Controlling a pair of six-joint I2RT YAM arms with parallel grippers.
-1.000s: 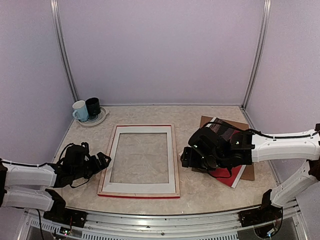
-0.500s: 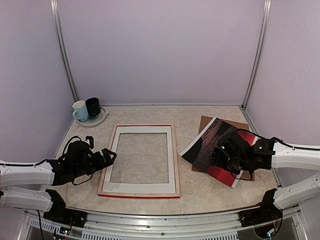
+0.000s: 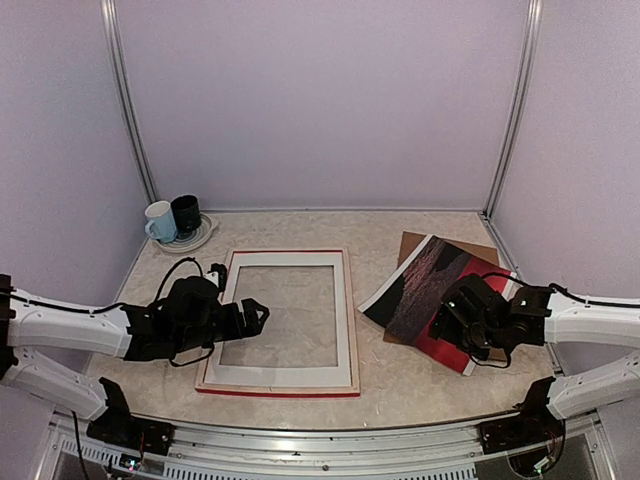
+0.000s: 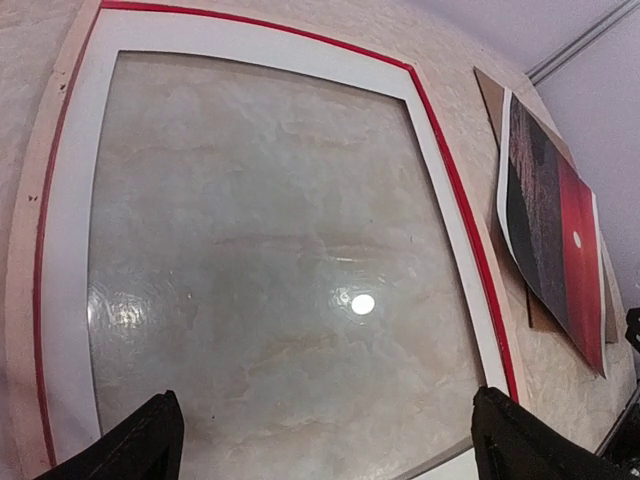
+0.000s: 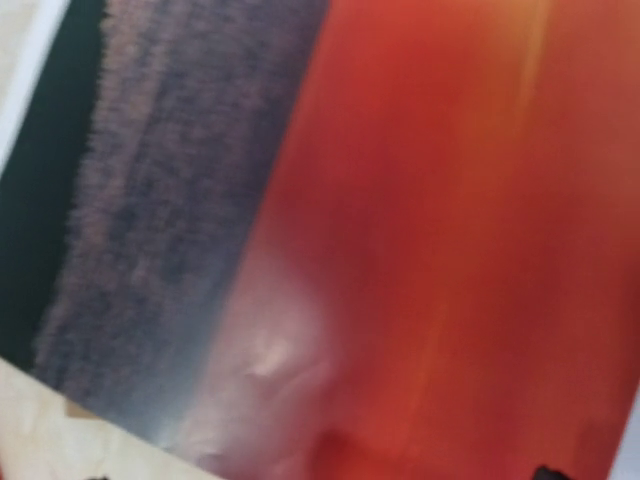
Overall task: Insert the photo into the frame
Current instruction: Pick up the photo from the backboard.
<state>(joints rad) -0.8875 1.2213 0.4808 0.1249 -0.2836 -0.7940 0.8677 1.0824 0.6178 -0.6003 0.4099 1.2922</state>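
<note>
Lower right jaws, spread wide over the photo, to its near edge and pinch gently, avoiding creases; use left jaws, equally wide, to reach for the photo's left corner.

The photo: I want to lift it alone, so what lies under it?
A brown backing board lies under the photo; only its edges show. Its middle is covered.

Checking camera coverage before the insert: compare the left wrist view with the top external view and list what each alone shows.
Left wrist only: the white sun on the photo, a glare spot inside the frame. Top external only: white mug, black mug, both arms, the right gripper over the photo. Both: the frame, the photo, the brown backing board.
</note>
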